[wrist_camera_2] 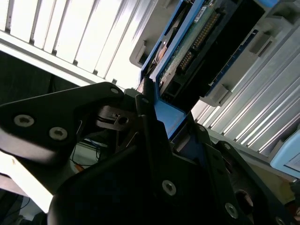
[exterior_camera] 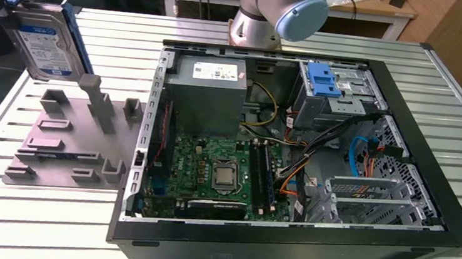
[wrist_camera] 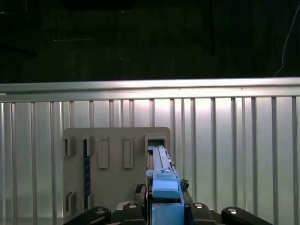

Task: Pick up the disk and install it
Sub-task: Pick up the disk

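At the exterior view's upper left, the disk [exterior_camera: 45,41] hangs above a grey holder [exterior_camera: 72,134]. The second wrist view shows the pincer [wrist_camera_2: 169,120] pinching its blue rail.

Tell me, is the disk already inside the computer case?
No, the disk stands on edge over the grey fixture at the exterior view's left, outside the open computer case.
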You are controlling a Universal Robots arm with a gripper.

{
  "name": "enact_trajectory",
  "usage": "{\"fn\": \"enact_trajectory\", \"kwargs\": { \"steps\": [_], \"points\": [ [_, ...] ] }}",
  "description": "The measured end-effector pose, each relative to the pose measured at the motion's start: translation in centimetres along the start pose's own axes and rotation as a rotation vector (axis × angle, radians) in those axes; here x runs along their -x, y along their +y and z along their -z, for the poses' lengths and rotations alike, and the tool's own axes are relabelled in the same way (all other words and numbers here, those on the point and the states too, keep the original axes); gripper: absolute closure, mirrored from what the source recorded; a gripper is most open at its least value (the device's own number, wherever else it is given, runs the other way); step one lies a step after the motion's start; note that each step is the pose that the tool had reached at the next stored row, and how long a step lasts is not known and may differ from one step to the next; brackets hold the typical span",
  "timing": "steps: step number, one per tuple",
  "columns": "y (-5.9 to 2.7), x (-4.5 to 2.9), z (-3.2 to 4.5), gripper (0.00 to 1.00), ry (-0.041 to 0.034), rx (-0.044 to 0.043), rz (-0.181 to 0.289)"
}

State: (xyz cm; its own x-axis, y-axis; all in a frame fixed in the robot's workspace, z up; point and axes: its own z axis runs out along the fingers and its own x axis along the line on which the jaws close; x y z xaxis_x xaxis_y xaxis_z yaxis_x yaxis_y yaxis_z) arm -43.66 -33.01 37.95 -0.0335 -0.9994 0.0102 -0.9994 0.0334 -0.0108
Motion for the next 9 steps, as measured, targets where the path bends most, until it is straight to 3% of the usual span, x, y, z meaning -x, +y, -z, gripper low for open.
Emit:
{"fn": "enact_trajectory", "kwargs": {
  "steps": [9],
  "points": [
    [-0.01,-0.01,1.07,0.64,0.0,0.0,0.0]
  ]
}}
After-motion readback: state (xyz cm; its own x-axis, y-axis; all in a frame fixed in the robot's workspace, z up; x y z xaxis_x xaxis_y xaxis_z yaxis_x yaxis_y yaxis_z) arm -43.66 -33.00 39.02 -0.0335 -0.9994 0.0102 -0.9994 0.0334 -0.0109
